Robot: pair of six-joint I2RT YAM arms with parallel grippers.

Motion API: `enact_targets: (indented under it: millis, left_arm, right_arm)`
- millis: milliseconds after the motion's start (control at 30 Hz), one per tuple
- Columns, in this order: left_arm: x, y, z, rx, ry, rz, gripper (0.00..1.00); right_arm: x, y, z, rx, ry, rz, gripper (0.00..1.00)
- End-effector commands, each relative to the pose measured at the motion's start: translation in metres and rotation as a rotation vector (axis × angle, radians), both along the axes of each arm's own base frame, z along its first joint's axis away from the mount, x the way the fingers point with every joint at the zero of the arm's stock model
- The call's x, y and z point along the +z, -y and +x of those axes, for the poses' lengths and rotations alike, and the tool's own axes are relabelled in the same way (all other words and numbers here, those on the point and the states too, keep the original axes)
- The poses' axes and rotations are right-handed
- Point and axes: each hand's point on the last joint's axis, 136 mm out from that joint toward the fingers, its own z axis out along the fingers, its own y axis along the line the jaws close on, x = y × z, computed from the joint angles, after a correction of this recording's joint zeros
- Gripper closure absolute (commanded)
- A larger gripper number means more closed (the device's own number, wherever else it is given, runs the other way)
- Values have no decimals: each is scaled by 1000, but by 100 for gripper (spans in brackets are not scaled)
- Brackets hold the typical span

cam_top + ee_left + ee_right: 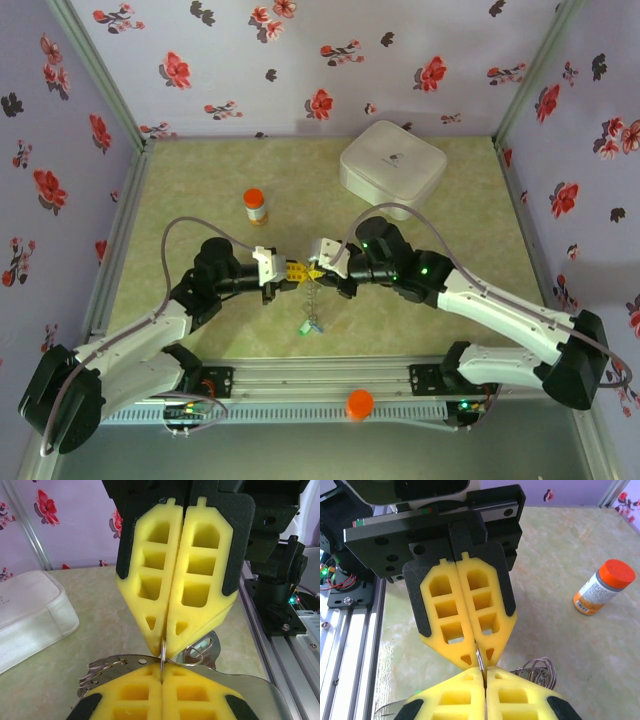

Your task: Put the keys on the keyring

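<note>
My two grippers meet tip to tip above the middle of the table, left gripper (291, 270) and right gripper (319, 270). Both are shut on the same thin metal ring (163, 655) of the keyring. In the left wrist view my own yellow fingertips (150, 675) pinch it from below and the right gripper (164, 647) from above. The right wrist view gives the mirror picture, with the ring (479, 658) caught between both pairs. A limp chain (310, 298) hangs down from the pinch, with keys (310, 325) with a green head at its lower end. Flat metal keys (120, 662) and small rings (539, 670) bunch beside the tips.
An orange-capped bottle (255, 205) stands upright behind the left gripper. A white rounded case (392, 160) sits at the back right. A loose orange cap (359, 403) lies on the front rail (320, 385). Flowered walls close in three sides.
</note>
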Motion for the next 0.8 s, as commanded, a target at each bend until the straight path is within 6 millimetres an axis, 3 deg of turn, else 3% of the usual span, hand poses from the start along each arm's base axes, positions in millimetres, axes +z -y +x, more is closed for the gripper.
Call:
enact_targets:
  millis: [0,200,267,300,533,767]
  left_arm:
    - [15,3,-4,-32,37,-51,100]
    - [15,2,-1,-10,41,-51,100]
    - [13,0,3,22,33,-39,76]
    - [10,-1,5,37,34,-18,74]
    - [-6,-3,5,43,4,75,82]
    - [-6,-1,6,35,-5,80,84]
  right_arm:
    - [-3,-4,-6,53,-31,-33,95]
    - [-6,-4,-12,103,-56,-81,100]
    - [-5,-3,-12,105,-57,-100,100]
    - [-3,-2,-11,100,-50,-110,100]
    - [-3,5,-7,105,-28,-206,100]
    - [-8,1,-8,155,-12,-304,100]
